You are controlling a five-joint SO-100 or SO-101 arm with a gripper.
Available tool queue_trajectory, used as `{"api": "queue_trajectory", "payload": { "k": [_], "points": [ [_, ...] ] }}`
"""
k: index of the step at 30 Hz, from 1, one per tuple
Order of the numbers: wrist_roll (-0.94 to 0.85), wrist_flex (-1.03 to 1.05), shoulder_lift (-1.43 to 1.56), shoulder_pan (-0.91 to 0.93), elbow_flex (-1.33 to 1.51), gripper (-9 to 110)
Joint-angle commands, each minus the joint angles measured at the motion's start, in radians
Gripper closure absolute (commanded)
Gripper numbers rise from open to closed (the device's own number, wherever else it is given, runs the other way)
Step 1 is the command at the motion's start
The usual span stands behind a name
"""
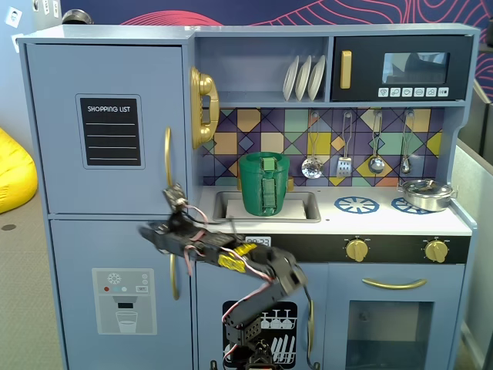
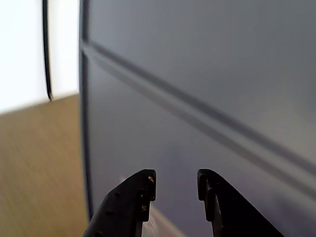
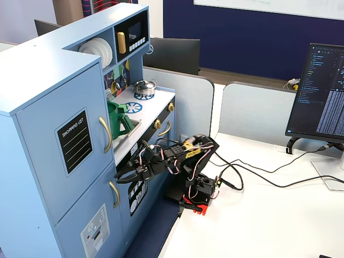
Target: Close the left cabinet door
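End effector (image 2: 176,186), slightly parted and empty, sits low before the cabinet door (image 1: 108,116), which looks shut above it. Stiff, light panel; push flat near its handle (image 1: 167,157).

- Left cabinet door (image 1: 108,127): large light-blue rectangular panel, upper left of the toy kitchen, lying flush with the cabinet front in both fixed views.
- Black "SHOPPING LIST" chalkboard panel at its centre.
- Curved vertical gold handle along its right edge.
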Motion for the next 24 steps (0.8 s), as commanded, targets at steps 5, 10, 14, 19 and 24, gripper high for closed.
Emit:
{"api": "queue_trajectory", "payload": {
  "k": [5,10,14,19,24],
  "points": [
    [0.095,0.712,0.426,0.529,0.31,102],
    [0.163,1.003,0.588,0.71,0.462,101],
    [0.235,1.184,0.67,0.756,0.5,101],
    [0.187,1.378,0.721,0.796,0.502,101],
    [0.146,1.523,0.723,0.821,0.502,101]
  ]
}}
